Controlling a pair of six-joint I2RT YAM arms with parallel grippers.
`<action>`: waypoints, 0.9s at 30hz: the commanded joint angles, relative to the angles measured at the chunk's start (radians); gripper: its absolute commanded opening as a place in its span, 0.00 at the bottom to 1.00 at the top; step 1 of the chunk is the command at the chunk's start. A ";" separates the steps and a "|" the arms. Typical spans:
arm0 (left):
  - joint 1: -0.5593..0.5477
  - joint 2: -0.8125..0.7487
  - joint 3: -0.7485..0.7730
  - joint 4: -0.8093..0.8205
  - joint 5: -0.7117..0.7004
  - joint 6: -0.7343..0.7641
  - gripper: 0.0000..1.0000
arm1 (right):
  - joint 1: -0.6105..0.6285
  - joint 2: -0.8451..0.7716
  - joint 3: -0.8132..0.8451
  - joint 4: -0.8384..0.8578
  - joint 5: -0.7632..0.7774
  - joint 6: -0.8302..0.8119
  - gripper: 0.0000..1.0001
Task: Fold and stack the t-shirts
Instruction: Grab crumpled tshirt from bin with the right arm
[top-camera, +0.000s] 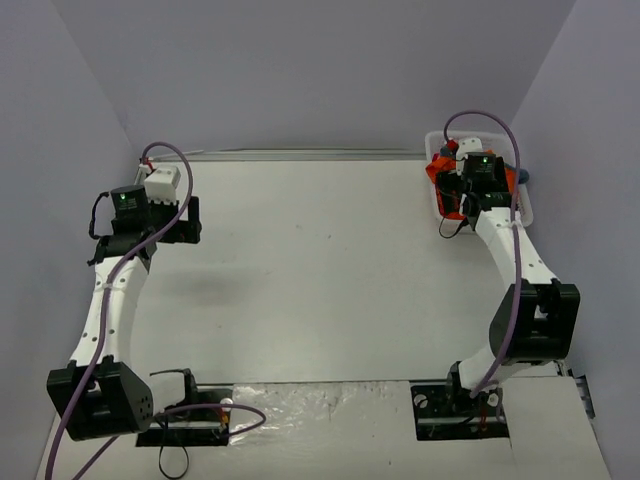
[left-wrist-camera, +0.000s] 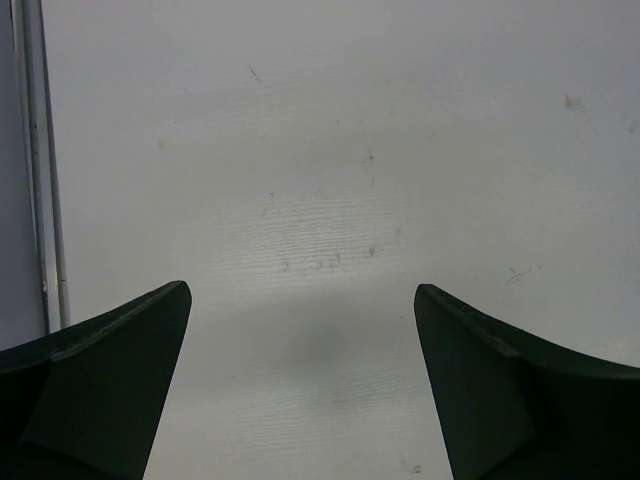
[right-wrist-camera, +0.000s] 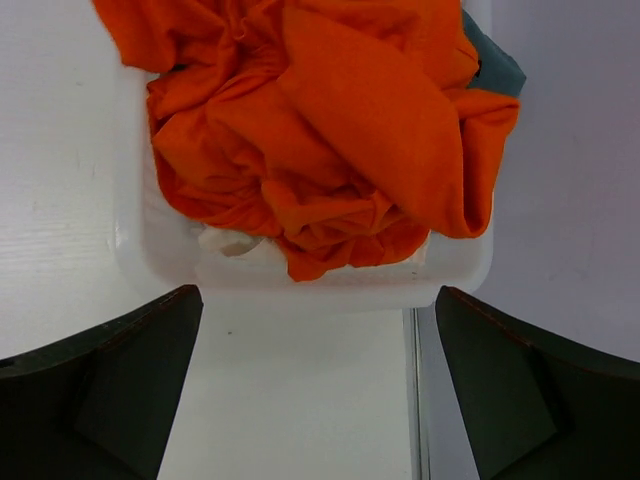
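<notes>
A: Where are the shirts?
B: Both are in the basket, at the far right corner of the bench. The orange shirt is on top, bunched up and filling most of the basket. In the right wrist view it laps over the left rim. The teal shirt only peeks out at the edges, under the orange.
A: Long axis? Which way does it point?
B: Can't tell. The orange one is a crumpled heap with no collar, hem or sleeve I can read. One broad smooth fold runs diagonally across the top in the right wrist view, upper left to lower right. The rest is tight creases. Too little of the teal shows to judge.
A: Jaws?
B: Right jaws are spread wide with nothing between them, hanging above the basket's near rim. Left jaws are spread too, over the bench at the far left, well apart from the basket.
A: Surface, room?
B: The bench is white and matte, with a few faint scuffs in the left wrist view. A crinkled shiny strip runs along the near edge between the arm bases. Plain pale lilac-grey walls on three sides.
</notes>
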 joint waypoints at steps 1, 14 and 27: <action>0.022 -0.039 -0.019 0.030 -0.013 0.018 0.94 | -0.040 0.078 0.102 0.059 0.030 0.034 1.00; 0.036 -0.019 -0.038 0.037 0.013 0.024 0.94 | -0.063 0.349 0.277 -0.018 -0.087 0.088 0.99; 0.038 -0.011 -0.048 0.037 0.031 0.026 0.94 | -0.047 0.275 0.236 -0.056 -0.081 0.108 0.00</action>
